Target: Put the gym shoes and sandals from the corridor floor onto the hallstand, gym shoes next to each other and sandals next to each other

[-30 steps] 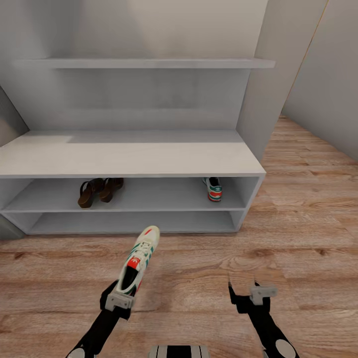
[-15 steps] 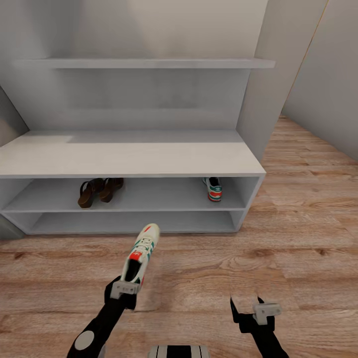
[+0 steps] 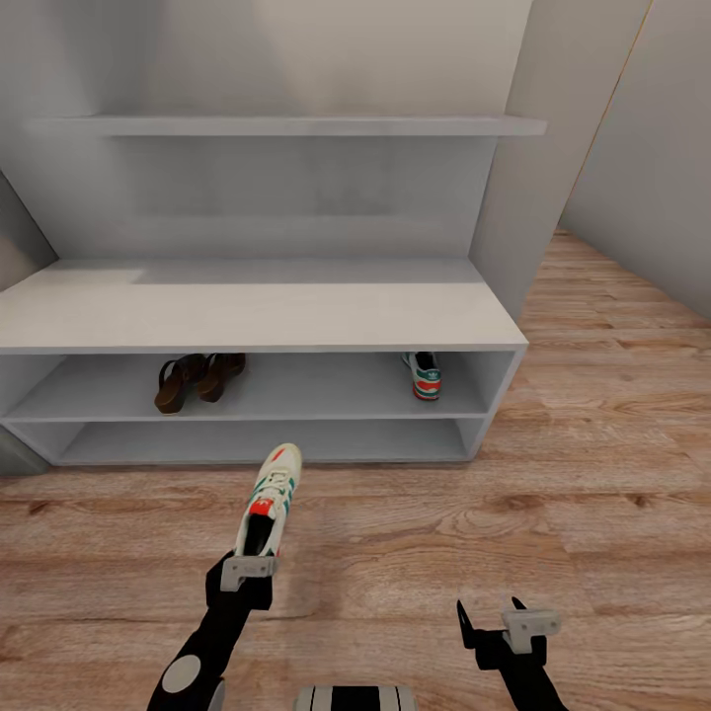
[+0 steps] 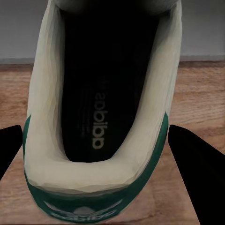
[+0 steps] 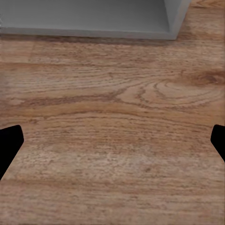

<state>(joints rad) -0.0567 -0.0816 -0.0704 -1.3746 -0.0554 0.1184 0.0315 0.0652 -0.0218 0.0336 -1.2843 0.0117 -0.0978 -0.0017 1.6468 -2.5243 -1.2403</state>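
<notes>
The left fingers (image 3: 247,573) are closed on the heel of a gym shoe (image 3: 267,497). The shoe sticks out ahead of them, toe pointing at the hallstand (image 3: 257,316), and hangs above the corridor floor (image 3: 415,533). The left arm reaches forward and low from the bottom of the head view. From the left wrist, the black fingers (image 4: 187,154) sit on each side of the shoe's heel (image 4: 101,117).

The right fingers (image 3: 489,617) are spread apart and hold nothing. They sit low above the floor.

The second gym shoe (image 3: 424,374) is on the top shoe tier, at the right end. The two sandals (image 3: 195,379) lie side by side on that tier, toward the left.

Since a second ago, the held shoe has shifted a bit left and the right arm has pulled back.
</notes>
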